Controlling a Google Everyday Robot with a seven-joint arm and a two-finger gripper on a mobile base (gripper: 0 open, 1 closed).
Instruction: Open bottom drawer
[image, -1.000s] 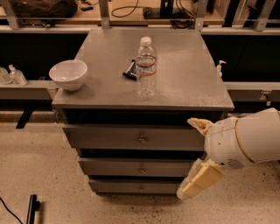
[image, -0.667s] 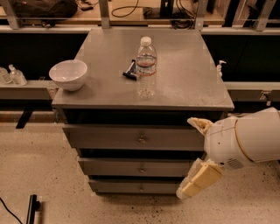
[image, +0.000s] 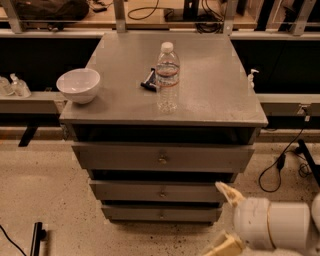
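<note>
Camera view: the gripper (image: 225, 220), fingers (image: 227, 192) spread, has dropped lower beside the shut bottom drawer (image: 161, 214).

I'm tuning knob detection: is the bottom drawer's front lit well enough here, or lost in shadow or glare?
Camera view: the bottom drawer is dim but readable, and its knob shows. Camera view: dark shadow bands fill the gaps above each drawer. Camera view: the tabletop is evenly lit, with no strong glare. Camera view: the gripper, jaws open, looks bright at lower right, just right of that drawer.
</note>
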